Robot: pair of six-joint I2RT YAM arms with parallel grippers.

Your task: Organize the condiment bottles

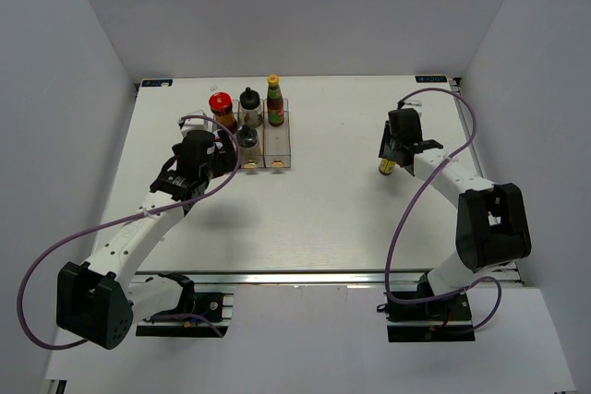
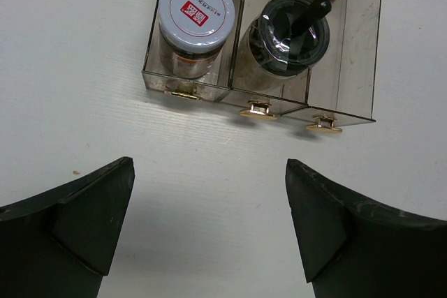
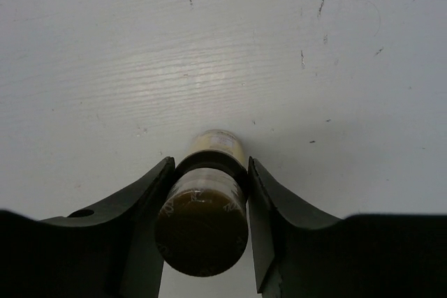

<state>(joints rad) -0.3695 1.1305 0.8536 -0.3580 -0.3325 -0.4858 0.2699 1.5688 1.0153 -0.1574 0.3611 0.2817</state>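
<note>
Pickup looks to be the step in hand: over the table (image 3: 209,47), the right gripper (image 3: 206,172) has its jaws pressed against both sides of the slim bottle (image 3: 202,221), well apart from the rack (image 2: 346,82). The next move likely calls for a lift and a carry across to that rack's free right-hand front space. The left gripper (image 2: 209,165) hovers spread wide, holding nothing. Just ahead of its fingertips, the white-lidded jar (image 2: 195,22) fills the left slot's front and the black-capped jar (image 2: 290,33) the middle; the other bottles stand behind.
</note>
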